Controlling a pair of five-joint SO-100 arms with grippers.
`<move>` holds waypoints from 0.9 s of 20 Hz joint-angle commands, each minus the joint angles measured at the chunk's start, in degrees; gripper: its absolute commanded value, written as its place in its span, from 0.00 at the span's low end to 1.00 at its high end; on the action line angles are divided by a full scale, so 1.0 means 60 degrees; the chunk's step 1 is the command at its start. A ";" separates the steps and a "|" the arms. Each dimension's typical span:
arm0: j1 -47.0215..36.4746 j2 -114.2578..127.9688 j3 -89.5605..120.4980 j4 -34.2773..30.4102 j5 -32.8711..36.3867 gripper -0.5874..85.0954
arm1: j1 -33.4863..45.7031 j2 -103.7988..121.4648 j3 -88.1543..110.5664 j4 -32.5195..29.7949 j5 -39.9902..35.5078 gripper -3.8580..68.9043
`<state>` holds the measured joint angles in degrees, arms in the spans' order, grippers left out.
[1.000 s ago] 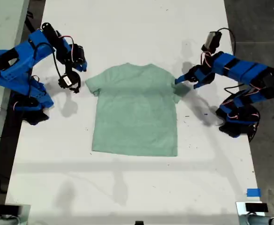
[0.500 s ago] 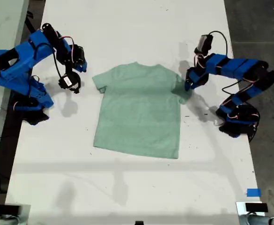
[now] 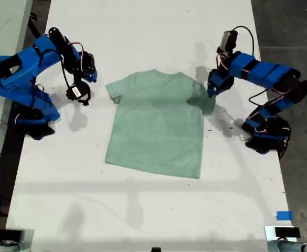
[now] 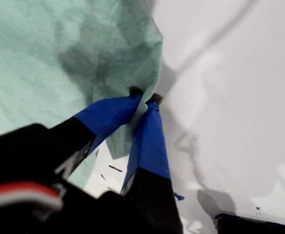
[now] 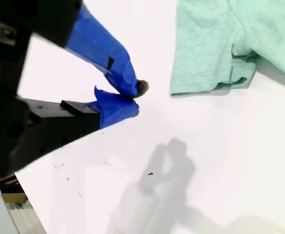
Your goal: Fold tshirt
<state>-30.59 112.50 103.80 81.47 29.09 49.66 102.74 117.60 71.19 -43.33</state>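
Tshirt [image 3: 156, 123] lies mid-table [image 3: 143, 210] in the exterior view. First wrist view: you see my first gripper [image 4: 144, 96] pinching its sleeve edge. Second wrist view: my second gripper [image 5: 135, 97] closed empty, near the other sleeve.

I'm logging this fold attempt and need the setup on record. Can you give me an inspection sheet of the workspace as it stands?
Surface: white table, bare apart from small dark specks.
Job's things: tshirt lies flat, mint green; the sleeve on the exterior view's right is bunched at my first gripper.
Clutter: nothing seen on the table.
Grippers: my first gripper is shut on the sleeve's edge; my second gripper is shut on nothing, above bare table beside the other sleeve.
Cables: loose wires loop over both arms, clear of the cloth.
Surroundings: blue tape at the table's edge, dark floor at the exterior view's right.
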 commanded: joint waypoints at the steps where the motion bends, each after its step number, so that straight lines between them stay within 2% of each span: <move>1: 0.0264 0.0103 -0.0073 -0.0249 -0.0073 0.01 | -0.0864 0.0381 -0.2051 0.0835 0.0425 0.04; 3: 0.0293 0.0103 -0.0073 -0.0278 -0.0103 0.01 | -0.1567 -0.0073 -0.3237 0.0630 0.0967 0.04; 7: 0.0439 0.0103 -0.0103 -0.0308 -0.0234 0.01 | -0.2783 -0.1802 -0.5508 -0.0586 0.1919 0.04; 12: 0.0630 0.0103 -0.0132 -0.0337 -0.0396 0.01 | -0.3311 -0.4922 -0.6943 -0.2432 0.2139 0.04; 13: 0.0659 0.0103 -0.0132 -0.0337 -0.0425 0.01 | -0.3384 -0.5508 -0.7178 -0.2622 0.2036 0.18; 14: 0.0659 0.0103 -0.0132 -0.0337 -0.0439 0.01 | -0.3501 -0.6050 -0.7573 -0.2549 0.1904 0.40; 15: 0.0674 0.0103 -0.0132 -0.0337 -0.0439 0.01 | -0.3662 -0.6343 -0.7925 -0.2388 0.1714 0.56; 16: 0.0674 0.0088 -0.0132 -0.0337 -0.0454 0.01 | -0.3794 -0.6475 -0.8379 -0.1934 0.1582 0.61; 18: 0.0674 0.0015 -0.0132 -0.0396 -0.0454 0.01 | -0.3882 -0.6313 -0.9287 -0.0571 0.1567 0.55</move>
<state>-27.77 112.50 103.80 80.42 26.98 27.86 63.02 69.61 61.52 -32.87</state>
